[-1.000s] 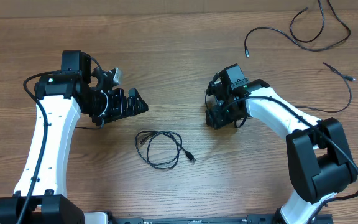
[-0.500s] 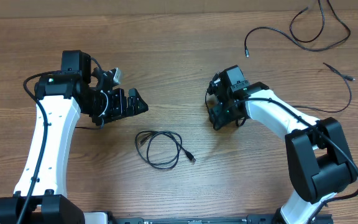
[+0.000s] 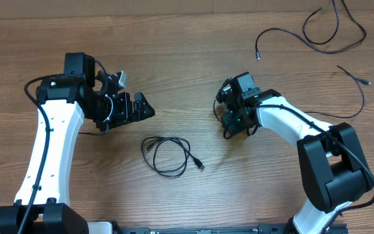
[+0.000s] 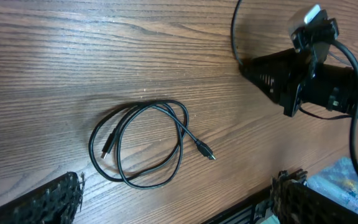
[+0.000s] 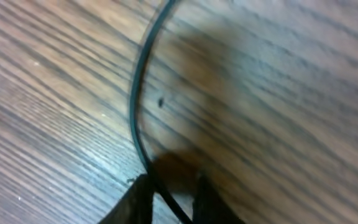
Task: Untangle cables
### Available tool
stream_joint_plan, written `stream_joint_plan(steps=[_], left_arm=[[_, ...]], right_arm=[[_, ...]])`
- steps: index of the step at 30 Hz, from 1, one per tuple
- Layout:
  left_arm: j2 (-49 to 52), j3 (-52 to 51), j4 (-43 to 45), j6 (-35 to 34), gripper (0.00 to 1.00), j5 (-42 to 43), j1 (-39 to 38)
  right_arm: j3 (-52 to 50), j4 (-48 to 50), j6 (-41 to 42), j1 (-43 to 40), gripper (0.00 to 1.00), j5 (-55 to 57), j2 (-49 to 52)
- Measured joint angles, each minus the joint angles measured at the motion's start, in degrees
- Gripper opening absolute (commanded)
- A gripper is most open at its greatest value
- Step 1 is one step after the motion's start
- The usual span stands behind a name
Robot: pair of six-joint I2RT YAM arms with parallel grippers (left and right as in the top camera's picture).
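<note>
We find the coiled thin black cable (image 3: pixel 167 156) lower right of the spread left gripper (image 3: pixel 145 106). The right gripper (image 5: pixel 169 200) straddles another thin black strand (image 5: pixel 135 93); we cannot tell whether it pinches.

Right wrist view: all blurry, very close up.
black cable (image 5: pixel 135 93): runs off the top edge and the bottom edge; its ends don't show.
right gripper (image 5: pixel 169 202): only two dark tips show at the bottom edge; can't tell if they pinch the black cable.
left gripper (image 4: pixel 176 198): its fingers are cut off by the bottom edge of the left wrist view.
blue thing (image 4: pixel 347 180): cut off in the corner of the left wrist view; can't tell what it is.
far cable (image 3: pixel 317 43): goes off the top edge of the overhead view.
</note>
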Motion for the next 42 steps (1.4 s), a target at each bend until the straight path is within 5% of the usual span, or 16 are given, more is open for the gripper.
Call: stream_joint_plan(steps=[12,24,42], left_arm=[[0.0,0.0,0.0,0.0,1.00,0.0,0.0],[0.0,0.0,0.0,0.0,0.99,0.0,0.0],[0.0,0.0,0.0,0.0,0.99,0.0,0.0]], right_arm=[[10.7,-4.5,16.0,0.0,0.04,1.3,0.0],[26.2,-16.8,32.9,-1.6,0.04,25.1,-7.1],[26.4,-16.3,35.4,-24.0,0.05,30.2,-8.3]])
